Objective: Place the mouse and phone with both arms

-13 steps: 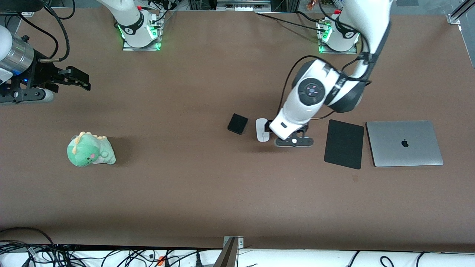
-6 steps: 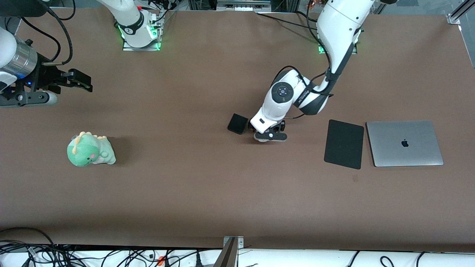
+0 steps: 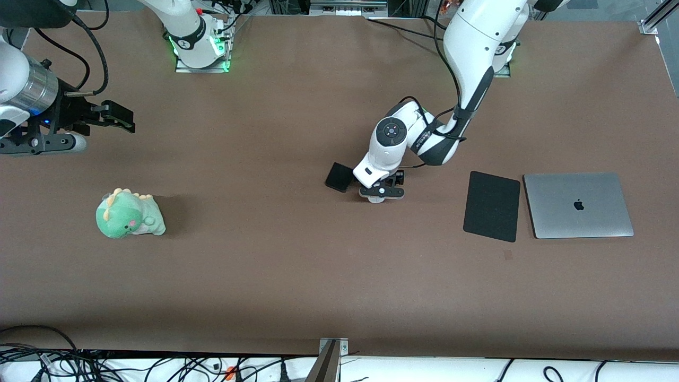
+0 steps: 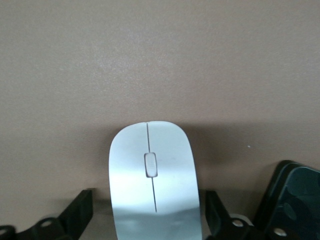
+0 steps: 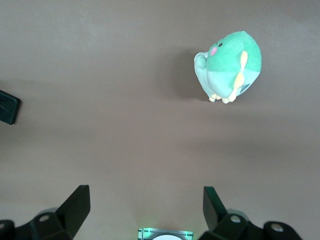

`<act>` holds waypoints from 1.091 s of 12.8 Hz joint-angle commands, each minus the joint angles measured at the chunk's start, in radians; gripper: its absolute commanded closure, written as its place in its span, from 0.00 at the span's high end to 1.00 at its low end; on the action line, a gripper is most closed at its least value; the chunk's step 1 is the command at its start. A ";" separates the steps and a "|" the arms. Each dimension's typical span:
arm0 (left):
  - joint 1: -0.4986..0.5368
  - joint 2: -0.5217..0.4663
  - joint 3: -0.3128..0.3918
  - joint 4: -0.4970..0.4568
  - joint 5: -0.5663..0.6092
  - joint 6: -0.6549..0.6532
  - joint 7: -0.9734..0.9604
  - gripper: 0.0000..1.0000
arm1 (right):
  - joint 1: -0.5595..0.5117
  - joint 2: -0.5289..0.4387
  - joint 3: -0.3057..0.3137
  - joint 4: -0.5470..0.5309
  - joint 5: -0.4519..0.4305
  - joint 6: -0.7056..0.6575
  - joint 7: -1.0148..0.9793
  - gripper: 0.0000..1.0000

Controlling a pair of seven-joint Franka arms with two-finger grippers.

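Note:
The white mouse (image 4: 152, 175) lies on the brown table, almost wholly covered by my left gripper (image 3: 379, 195) in the front view; only a white sliver (image 3: 376, 201) shows. My left gripper (image 4: 147, 212) is low over it and open, a finger (image 4: 80, 212) on each side with small gaps. The black phone (image 3: 339, 177) lies flat right beside the mouse, toward the right arm's end, and shows in the left wrist view (image 4: 292, 200). My right gripper (image 3: 121, 118) waits open and empty over the right arm's end of the table, and shows in its wrist view (image 5: 147, 210).
A black mouse pad (image 3: 492, 206) and a closed silver laptop (image 3: 578, 205) lie toward the left arm's end. A green plush dinosaur (image 3: 129, 214) sits toward the right arm's end, also in the right wrist view (image 5: 230, 67).
My left gripper has moved from beside the mouse to over it, so the mouse now lies between its fingers. The right gripper has drifted slightly.

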 commanded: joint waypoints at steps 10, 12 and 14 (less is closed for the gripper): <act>0.256 -0.289 0.018 0.073 0.023 -0.482 0.344 0.31 | 0.111 0.024 0.052 -0.138 0.007 0.193 0.259 1.00; 0.350 -0.315 0.018 0.053 0.024 -0.490 0.531 0.32 | 0.131 0.027 0.113 -0.202 0.007 0.287 0.395 1.00; 0.410 -0.314 0.020 0.046 0.023 -0.476 0.674 0.32 | 0.186 0.065 0.136 -0.268 0.007 0.428 0.519 1.00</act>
